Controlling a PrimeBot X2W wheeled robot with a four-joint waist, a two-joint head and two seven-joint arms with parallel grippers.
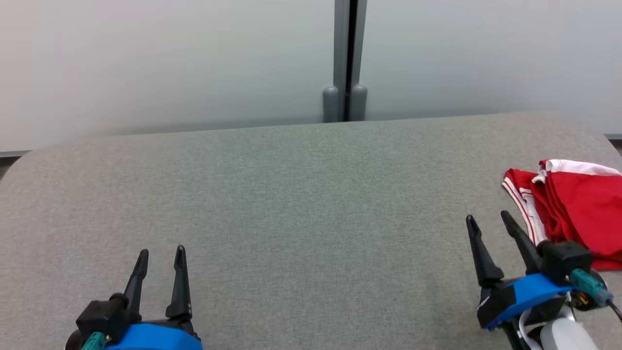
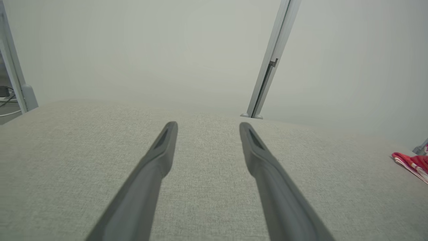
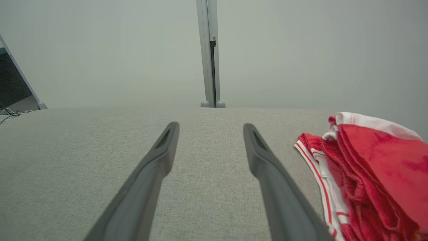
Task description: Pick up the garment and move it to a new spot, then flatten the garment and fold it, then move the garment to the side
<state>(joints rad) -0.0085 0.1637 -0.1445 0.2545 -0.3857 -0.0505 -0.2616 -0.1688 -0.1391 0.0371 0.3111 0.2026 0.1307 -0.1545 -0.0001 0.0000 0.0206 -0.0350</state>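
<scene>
grey padded surface (image 1: 291, 194), seen from my head camera: the red garment (image 1: 578, 209) lies in a layered heap at the far right end of the surface, running off the head view's right edge. the right gripper (image 1: 487, 217) hovers just beside it, fingers spread wide and holding nothing. the left gripper (image 1: 162, 250) rests at the lower left, equally spread and empty, well apart from the cloth.

the relation that counts is this: the garment lies to the right of the right gripper and slightly ahead of it, not between its fingers. the fingers point past the heap's left edge at bare upholstery. that edge, trimmed with white and thin red stripes, runs roughly along the line the fingers point. i cannot give the heap's true long axis, since the frame cuts it off. the right arm is plainly the nearer one. in my judgement, any grab calls for swinging it right and angling in over the striped edge.

no brand, label or legible writing shows on the cloth, which carries plain white bands and stripes on red. none shows on the grippers' blue housings either, nor on the pale partition (image 1: 146, 63) and its post (image 1: 346, 58) behind.
</scene>
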